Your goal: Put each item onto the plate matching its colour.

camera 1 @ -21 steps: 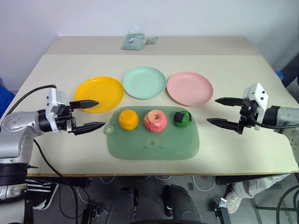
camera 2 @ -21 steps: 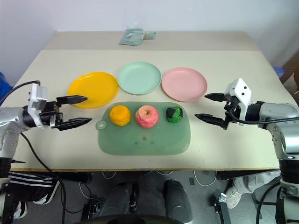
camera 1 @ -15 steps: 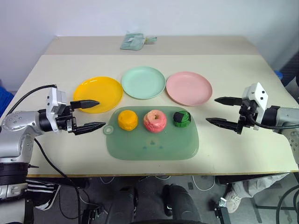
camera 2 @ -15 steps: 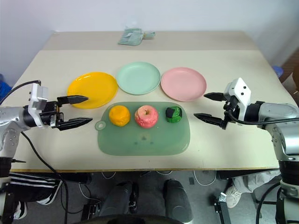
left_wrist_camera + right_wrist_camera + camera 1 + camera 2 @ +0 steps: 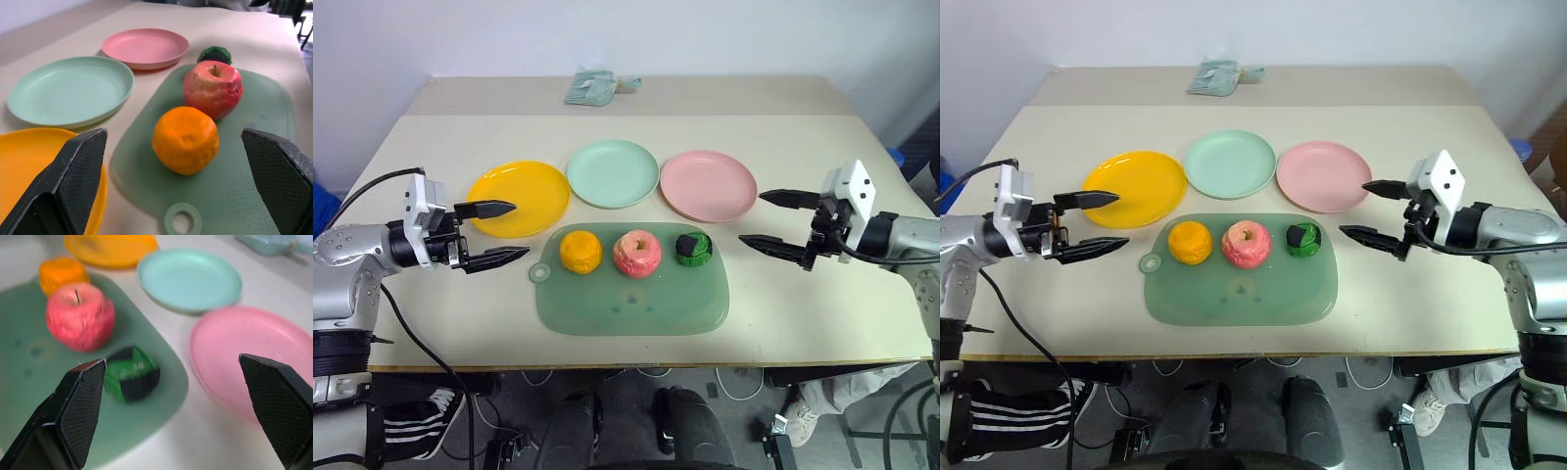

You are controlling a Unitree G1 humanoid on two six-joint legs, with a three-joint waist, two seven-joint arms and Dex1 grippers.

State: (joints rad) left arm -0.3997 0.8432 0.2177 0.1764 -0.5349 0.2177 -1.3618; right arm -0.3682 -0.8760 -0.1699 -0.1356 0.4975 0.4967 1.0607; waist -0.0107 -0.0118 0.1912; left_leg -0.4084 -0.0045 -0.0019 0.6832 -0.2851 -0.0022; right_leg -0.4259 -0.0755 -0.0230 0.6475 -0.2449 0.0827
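Three items sit in a row on the far half of a translucent green board (image 5: 631, 299): an orange fruit (image 5: 580, 251), a pink-red apple (image 5: 637, 254) and a dark green-and-black lump (image 5: 694, 248). Behind the board lie a yellow plate (image 5: 521, 196), a mint green plate (image 5: 612, 173) and a pink plate (image 5: 708, 185), all bare. My left gripper (image 5: 517, 231) hovers open just left of the board, pointing at the orange fruit (image 5: 186, 139). My right gripper (image 5: 751, 217) hovers open to the right of the board, facing the lump (image 5: 131, 373). Neither holds anything.
A folded pale green cloth (image 5: 597, 86) lies at the table's far edge. A black cable (image 5: 372, 191) runs from my left arm over the table's left side. Bare tabletop (image 5: 803, 304) surrounds the board and plates.
Both grippers have risen a little above the table, still open. The right one has edged slightly toward the board. The items and plates have not moved.
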